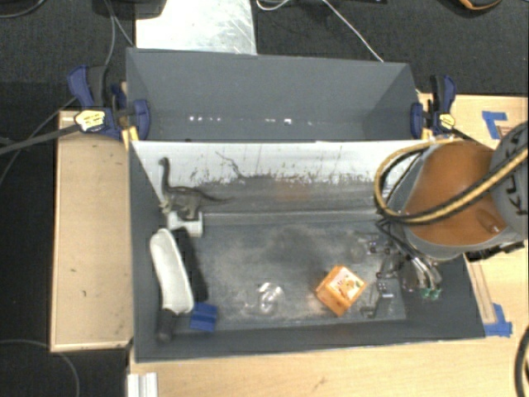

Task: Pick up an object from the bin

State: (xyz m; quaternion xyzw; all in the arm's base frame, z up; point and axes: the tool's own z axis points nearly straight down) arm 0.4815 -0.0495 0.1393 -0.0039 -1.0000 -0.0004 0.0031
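My gripper [385, 284] hangs low over the bin's right side, close to the front wall. Just to its left lies a small orange block [340, 289] with a pale label, tilted on the bin floor; nothing shows it being held. Further left, a small clear crumpled piece [267, 296] rests near the front.
Along the left wall lie a white oblong brush-like thing [170, 270], a black handle with a blue end [197, 317], and a grey long-necked dinosaur toy [182, 197] in the back left corner. The arm with its orange cover and cables reaches in over the right rim.
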